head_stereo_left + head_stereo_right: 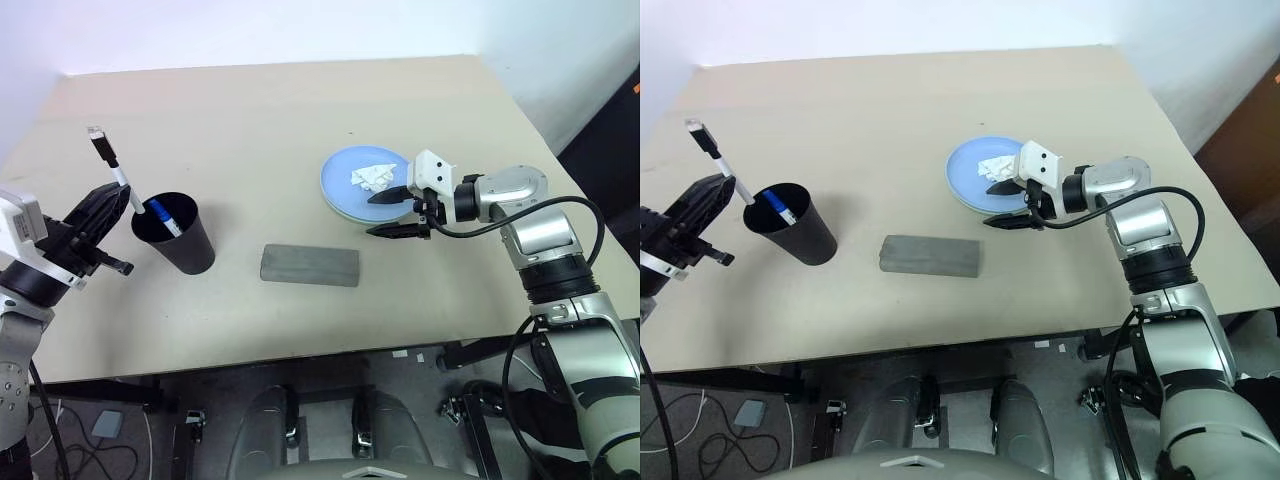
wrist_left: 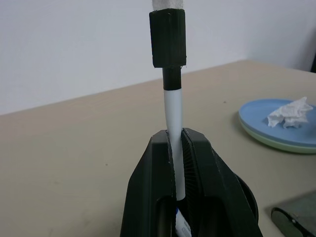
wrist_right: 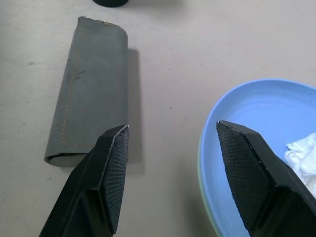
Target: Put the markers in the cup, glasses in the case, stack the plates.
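Left wrist view: left hand (image 2: 177, 143) clamped on black-capped marker (image 2: 174, 113); eye views: right hand (image 1: 398, 212) apart, beside plates (image 1: 345, 190).

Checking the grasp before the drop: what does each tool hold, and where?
Left tool pinches the black-capped marker around its white barrel, above the cup. Right tool is open, holding nothing.

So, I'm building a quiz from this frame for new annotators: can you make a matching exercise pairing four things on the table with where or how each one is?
Things:
1. black-capped marker
2. blue-capped marker
3. crumpled tissue
4. case

States:
A. lying on the blue plate
B. lying closed on the table between cup and plates
C. clamped in the left gripper above the cup
D. inside the cup

Pairs: 1-C, 2-D, 3-A, 4-B
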Action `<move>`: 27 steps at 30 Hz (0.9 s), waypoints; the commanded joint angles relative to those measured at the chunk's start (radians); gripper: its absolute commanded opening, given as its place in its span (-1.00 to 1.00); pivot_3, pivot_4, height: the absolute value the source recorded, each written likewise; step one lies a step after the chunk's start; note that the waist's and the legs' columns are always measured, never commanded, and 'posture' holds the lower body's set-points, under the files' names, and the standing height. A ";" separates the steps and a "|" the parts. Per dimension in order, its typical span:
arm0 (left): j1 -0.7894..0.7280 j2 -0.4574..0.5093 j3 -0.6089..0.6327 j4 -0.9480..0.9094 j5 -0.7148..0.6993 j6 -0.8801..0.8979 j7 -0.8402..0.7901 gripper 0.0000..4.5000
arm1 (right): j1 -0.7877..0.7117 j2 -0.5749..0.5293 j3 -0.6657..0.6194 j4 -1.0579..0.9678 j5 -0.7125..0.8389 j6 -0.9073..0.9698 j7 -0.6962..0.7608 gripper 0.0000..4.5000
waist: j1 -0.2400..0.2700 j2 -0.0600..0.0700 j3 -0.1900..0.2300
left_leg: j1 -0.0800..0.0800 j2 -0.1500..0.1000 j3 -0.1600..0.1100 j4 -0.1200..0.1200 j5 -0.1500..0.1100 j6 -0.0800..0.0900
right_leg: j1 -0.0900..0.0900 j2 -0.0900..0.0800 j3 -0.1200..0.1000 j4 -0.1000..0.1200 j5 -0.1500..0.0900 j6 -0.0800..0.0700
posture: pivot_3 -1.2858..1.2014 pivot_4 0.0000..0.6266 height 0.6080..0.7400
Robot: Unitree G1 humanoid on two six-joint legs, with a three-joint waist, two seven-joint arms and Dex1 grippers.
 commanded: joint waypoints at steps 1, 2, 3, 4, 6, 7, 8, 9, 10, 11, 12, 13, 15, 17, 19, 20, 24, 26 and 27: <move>0.002 0.002 0.015 -0.011 -0.018 -0.003 -0.012 -0.45 | -0.002 -0.021 -0.034 -0.042 0.014 0.000 -0.010 0.34 | 0.002 0.000 0.000 | 0.000 0.000 0.000 0.000 0.000 0.000 | 0.000 0.000 0.000 0.000 0.000 0.000 | 0.03 -0.52 0.68; 0.003 0.005 0.018 -0.012 -0.020 0.001 -0.014 -0.33 | -0.003 -0.021 -0.034 -0.042 0.014 0.000 -0.012 0.34 | 0.003 0.000 0.000 | 0.000 0.000 0.000 0.000 0.000 0.000 | 0.000 0.000 0.000 0.000 0.000 0.000 | 0.03 -0.52 0.68; 0.004 0.006 0.019 -0.012 -0.020 0.003 -0.015 -0.16 | -0.005 -0.020 -0.033 -0.039 0.013 -0.002 -0.013 0.34 | 0.002 0.000 0.000 | 0.000 0.000 0.000 0.000 0.000 0.000 | 0.000 0.000 0.000 0.000 0.000 0.000 | 0.03 -0.52 0.68; 0.005 0.006 0.020 -0.013 -0.019 0.004 -0.015 -0.01 | -0.007 -0.019 -0.032 -0.035 0.012 -0.004 -0.014 0.34 | 0.002 0.000 0.000 | 0.000 0.000 0.000 0.000 0.000 0.000 | 0.000 0.000 0.000 0.000 0.000 0.000 | 0.03 -0.52 0.68; 0.005 0.006 0.023 -0.016 -0.013 0.002 -0.008 0.27 | -0.013 -0.017 -0.030 -0.024 0.009 -0.013 -0.015 0.34 | 0.002 0.000 0.000 | 0.000 0.000 0.000 0.000 0.000 0.000 | 0.000 0.000 0.000 0.000 0.000 0.000 | 0.03 -0.52 0.68; 0.005 0.007 0.027 -0.019 -0.015 0.005 -0.004 0.43 | -0.015 -0.016 -0.029 -0.020 0.008 -0.015 -0.016 0.34 | 0.002 0.000 0.000 | 0.000 0.000 0.000 0.000 0.000 0.000 | 0.000 0.000 0.000 0.000 0.000 0.000 | 0.03 -0.52 0.68; 0.005 0.008 0.031 -0.025 -0.020 0.006 -0.002 0.60 | -0.017 -0.014 -0.028 -0.018 0.008 -0.017 -0.016 0.34 | 0.002 0.000 0.000 | 0.000 0.000 0.000 0.000 0.000 0.000 | 0.000 0.000 0.000 0.000 0.000 0.000 | 0.03 -0.52 0.68; 0.005 0.009 0.036 -0.032 -0.024 0.006 -0.001 0.76 | -0.018 -0.013 -0.027 -0.015 0.007 -0.020 -0.017 0.34 | 0.002 0.000 0.000 | 0.000 0.000 0.000 0.000 0.000 0.000 | 0.000 0.000 0.000 0.000 0.000 0.000 | 0.03 -0.52 0.68; 0.008 0.013 0.040 -0.039 -0.024 0.010 0.003 0.89 | -0.019 -0.012 -0.026 -0.013 0.006 -0.022 -0.017 0.34 | 0.002 0.000 0.000 | 0.000 0.000 0.000 0.000 0.000 0.000 | 0.000 0.000 0.000 0.000 0.000 0.000 | 0.03 -0.52 0.68; 0.011 0.017 0.046 -0.046 -0.031 0.014 0.002 0.99 | -0.021 -0.010 -0.026 -0.010 0.007 -0.023 -0.018 0.34 | 0.002 0.000 0.000 | 0.000 0.000 0.000 0.000 0.000 0.000 | 0.000 0.000 0.000 0.000 0.000 0.000 | 0.03 -0.52 0.68; 0.013 0.020 0.054 -0.053 -0.045 0.018 -0.002 0.99 | -0.024 -0.007 -0.029 -0.007 0.011 -0.023 -0.018 0.34 | 0.002 0.000 0.000 | 0.000 0.000 0.000 0.000 0.000 0.000 | 0.000 0.000 0.000 0.000 0.000 0.000 | 0.03 -0.52 0.68; 0.015 0.024 0.062 -0.058 -0.060 0.023 -0.010 0.99 | -0.026 -0.004 -0.030 -0.004 0.013 -0.023 -0.019 0.34 | 0.001 0.000 0.000 | 0.000 0.000 0.000 0.000 0.000 0.000 | 0.000 0.000 0.000 0.000 0.000 0.000 | 0.03 -0.52 0.68; 0.028 0.045 0.092 -0.070 -0.113 0.051 -0.035 0.99 | -0.033 -0.002 -0.030 0.008 0.013 -0.025 -0.018 0.34 | 0.001 0.000 0.000 | 0.000 0.000 0.000 0.000 0.000 0.000 | 0.000 0.000 0.000 0.000 0.000 0.000 | 0.03 -0.52 0.68; 0.039 0.071 0.135 -0.069 -0.172 0.085 -0.046 0.99 | -0.037 0.001 -0.034 0.019 0.017 -0.025 -0.017 0.34 | 0.000 0.000 0.000 | 0.000 0.000 0.000 0.000 0.000 0.000 | 0.000 0.000 0.000 0.000 0.000 0.000 | 0.03 -0.52 0.68; 0.056 0.087 0.185 -0.060 -0.211 0.096 -0.066 0.99 | -0.037 0.010 -0.047 0.023 0.037 -0.015 -0.017 0.34 | 0.000 0.000 0.000 | 0.000 0.000 0.000 0.000 0.000 0.000 | 0.000 0.000 0.000 0.000 0.000 0.000 | 0.03 -0.52 0.68; 0.075 0.095 0.210 -0.061 -0.224 0.110 -0.076 0.99 | -0.037 0.014 -0.055 0.024 0.050 -0.007 -0.018 0.34 | -0.001 0.000 0.000 | 0.000 0.000 0.000 0.000 0.000 0.000 | 0.000 0.000 0.000 0.000 0.000 0.000 | 0.03 -0.52 0.68; 0.193 0.096 0.320 -0.098 -0.324 0.155 -0.130 0.99 | -0.026 0.031 -0.102 0.022 0.107 0.021 -0.032 0.34 | -0.004 0.000 0.000 | -0.001 0.000 0.000 -0.001 0.000 0.000 | -0.001 0.000 0.000 -0.001 0.000 0.000 | 0.03 -0.52 0.68; 0.242 0.092 0.337 -0.117 -0.331 0.158 -0.150 0.99 | -0.012 0.036 -0.118 0.015 0.122 0.030 -0.039 0.34 | -0.003 0.001 0.001 | -0.001 0.000 -0.001 -0.001 0.000 0.000 | -0.002 0.000 0.000 -0.001 0.000 0.000 | 0.03 -0.52 0.68; 0.263 0.088 0.336 -0.129 -0.333 0.157 -0.157 0.99 | -0.001 0.037 -0.124 0.007 0.129 0.036 -0.043 0.34 | 0.000 0.001 0.000 | 0.000 0.000 -0.001 -0.001 0.000 0.000 | -0.003 0.000 0.000 -0.001 0.000 0.000 | 0.03 -0.52 0.68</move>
